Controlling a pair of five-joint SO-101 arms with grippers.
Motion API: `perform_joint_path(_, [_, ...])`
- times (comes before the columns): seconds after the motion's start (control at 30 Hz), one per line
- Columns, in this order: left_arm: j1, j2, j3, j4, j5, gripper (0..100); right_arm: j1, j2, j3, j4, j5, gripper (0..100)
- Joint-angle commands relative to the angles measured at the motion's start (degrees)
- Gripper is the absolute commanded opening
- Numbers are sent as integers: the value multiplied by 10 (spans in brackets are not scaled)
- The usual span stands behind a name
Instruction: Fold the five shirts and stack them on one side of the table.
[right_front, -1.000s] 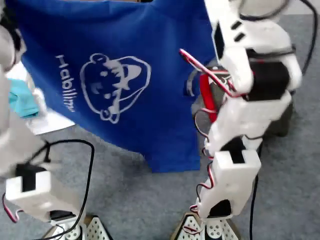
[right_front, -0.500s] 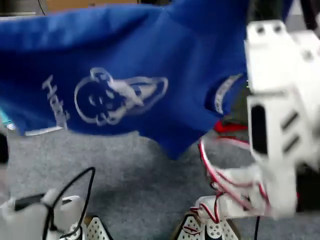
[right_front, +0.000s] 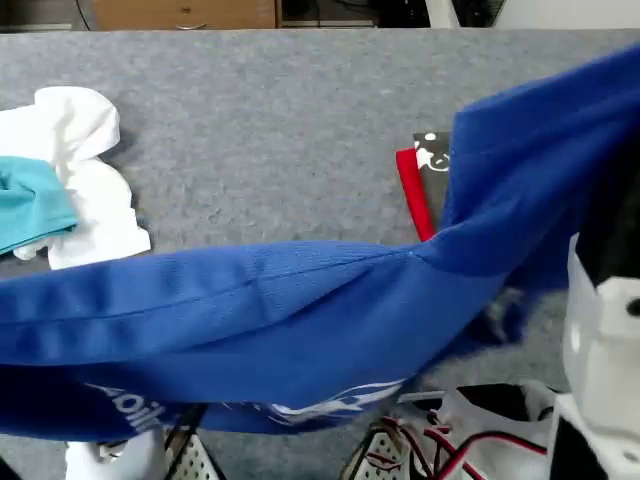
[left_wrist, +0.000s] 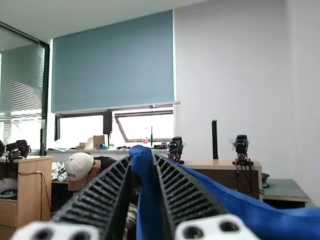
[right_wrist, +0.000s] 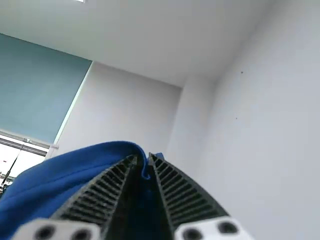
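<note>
Left hand (left_wrist: 143, 161) and right hand (right_wrist: 143, 163) are each clamped on an edge of the blue shirt (right_front: 300, 300). It hangs stretched between them, table (right_front: 280, 120) below. I'd hold both hands level with even tension and lower it flat, no bunching.

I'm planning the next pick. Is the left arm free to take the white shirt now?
Probably not: the left gripper is shut on the lifted blue shirt and must release it before reaching the white shirt.
</note>
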Motion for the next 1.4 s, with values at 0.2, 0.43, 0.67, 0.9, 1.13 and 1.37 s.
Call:
perform_joint_path(0.2, [61, -114, 399, -32, -4, 19, -58, 0, 175, -12, -1, 2])
perform_joint_path(0.43, [63, -113, 745, -281, -2, 19, -76, 1, 424, -119, -1, 2])
perform_joint_path(0.67, [64, -109, 1133, -766, -4, 21, -76, 15, 762, -445, 39, 2])
perform_joint_path(0.9, [62, 53, 1198, -1001, -4, 21, -58, 148, 749, -520, 31, 2])
perform_joint_path(1.13, [63, 267, 1001, -931, -4, 19, -42, 304, 567, -435, -6, 2])
perform_joint_path(1.37, [58, 335, 907, -824, -4, 19, -32, 421, 382, -263, -2, 1])
